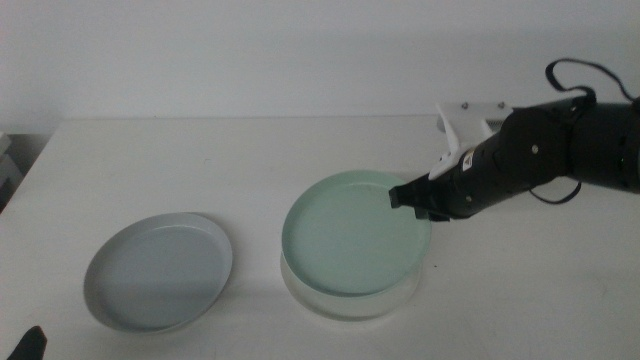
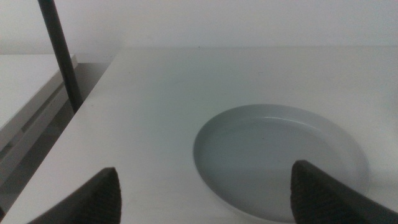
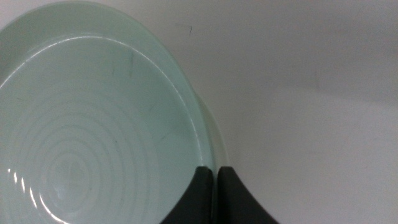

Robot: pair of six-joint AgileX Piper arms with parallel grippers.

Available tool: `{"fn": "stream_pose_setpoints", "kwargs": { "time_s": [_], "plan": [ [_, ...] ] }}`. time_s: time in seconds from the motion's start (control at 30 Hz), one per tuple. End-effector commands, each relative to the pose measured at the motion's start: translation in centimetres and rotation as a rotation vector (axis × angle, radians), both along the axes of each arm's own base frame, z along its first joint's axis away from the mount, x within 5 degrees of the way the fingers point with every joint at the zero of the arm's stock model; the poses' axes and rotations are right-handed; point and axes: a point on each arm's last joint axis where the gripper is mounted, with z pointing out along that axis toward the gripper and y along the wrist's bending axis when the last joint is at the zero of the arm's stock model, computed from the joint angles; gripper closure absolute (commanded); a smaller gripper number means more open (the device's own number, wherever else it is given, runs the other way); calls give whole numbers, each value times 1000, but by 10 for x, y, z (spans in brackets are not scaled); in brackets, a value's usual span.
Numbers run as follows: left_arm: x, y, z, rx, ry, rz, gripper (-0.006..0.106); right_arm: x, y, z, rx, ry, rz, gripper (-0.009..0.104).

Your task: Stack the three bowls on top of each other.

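The pale mint green bowl point(image 1: 352, 232) lies over the white bowl point(image 1: 345, 298), of which only the front rim shows beneath it. I cannot tell whether the mint bowl rests fully in the white one. My right gripper point(image 1: 405, 197) comes in from the right and is shut on the mint bowl's far right rim. In the right wrist view, the right gripper point(image 3: 216, 171) pinches the mint bowl's point(image 3: 93, 124) rim. The light blue-grey bowl point(image 1: 158, 270) sits alone at the front left. My left gripper point(image 2: 206, 169) is open, low at the front left, with the blue-grey bowl point(image 2: 280, 158) ahead of it.
The white table point(image 1: 200, 170) runs back to a pale wall. Its left edge point(image 2: 81, 118) is close to the left gripper, with a dark upright pole point(image 2: 59, 53) just beyond it. Only a tip of the left gripper point(image 1: 30, 345) shows in the middle view.
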Motion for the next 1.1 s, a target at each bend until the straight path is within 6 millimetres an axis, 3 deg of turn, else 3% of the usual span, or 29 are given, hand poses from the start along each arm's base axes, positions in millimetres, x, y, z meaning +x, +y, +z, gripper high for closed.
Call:
{"fn": "stream_pose_setpoints", "kwargs": {
  "time_s": [0.0,0.27,0.43,0.6,0.7,0.83,1.07],
  "plan": [
    [0,0,9,-11,-93,5,-4,2,2,18,62,-108,-12,96],
    [0,0,9,-11,-93,5,-4,7,5,-8,37,-51,-8,96],
    [0,0,9,-11,-93,5,-4,8,5,-14,29,-37,-8,95],
    [0,0,9,-11,-93,5,-4,7,4,-7,30,-54,0,72],
    [0,0,9,-11,-93,5,-4,1,2,11,45,-84,3,53],
    [0,0,9,-11,-93,5,-4,-20,-12,58,30,-163,51,34],
    [0,0,9,-11,-93,5,-4,-99,-44,134,68,-418,202,32]
  ]
}}
